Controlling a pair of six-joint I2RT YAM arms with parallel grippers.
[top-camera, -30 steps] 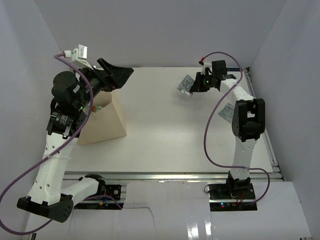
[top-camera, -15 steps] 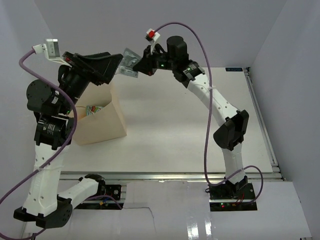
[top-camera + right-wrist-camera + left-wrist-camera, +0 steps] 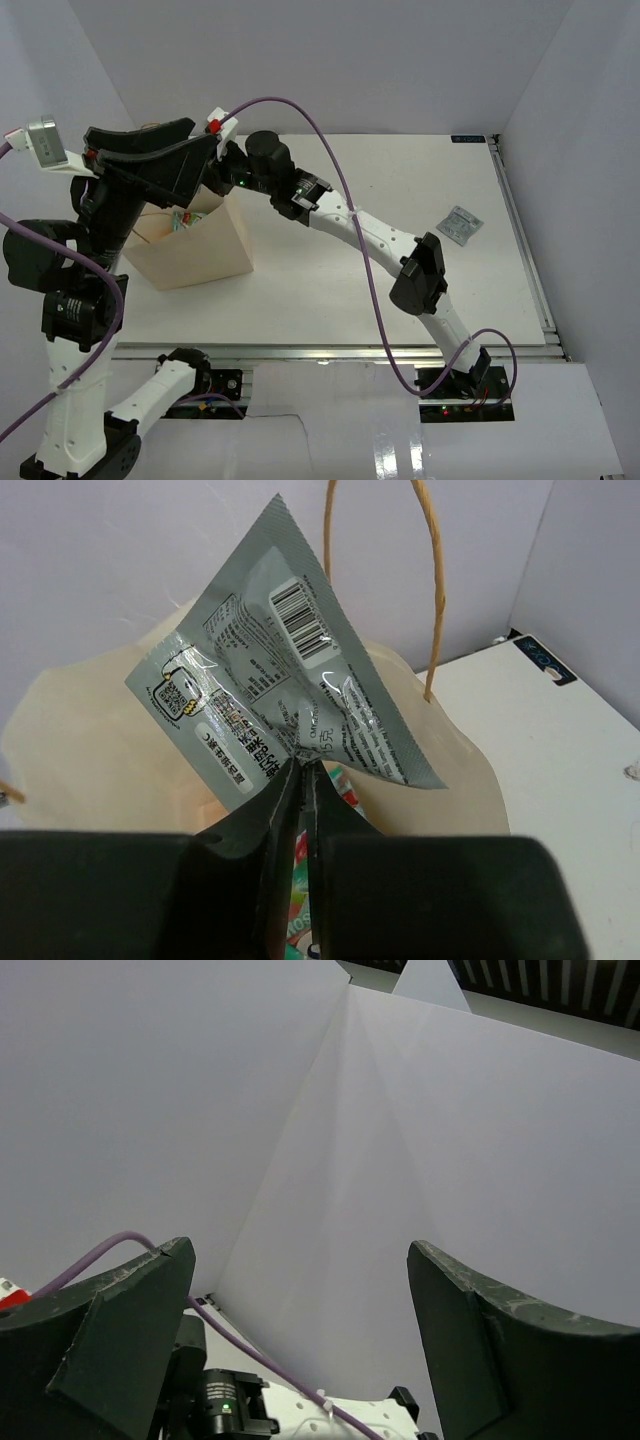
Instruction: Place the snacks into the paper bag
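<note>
Pinching 1 silver-grey packet (image 3: 290, 680) shut, the right pincer (image 3: 305, 770) is hanging over the paper bag (image 3: 470, 780); the left pincer (image 3: 298, 1260) is gaping wide, empty.

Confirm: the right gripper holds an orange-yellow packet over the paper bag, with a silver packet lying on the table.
The right gripper holds a silver-grey packet, not an orange-yellow one; the right wrist view shows it. The rest stands: it is over the paper bag, and a second silver packet lies on the table.
</note>
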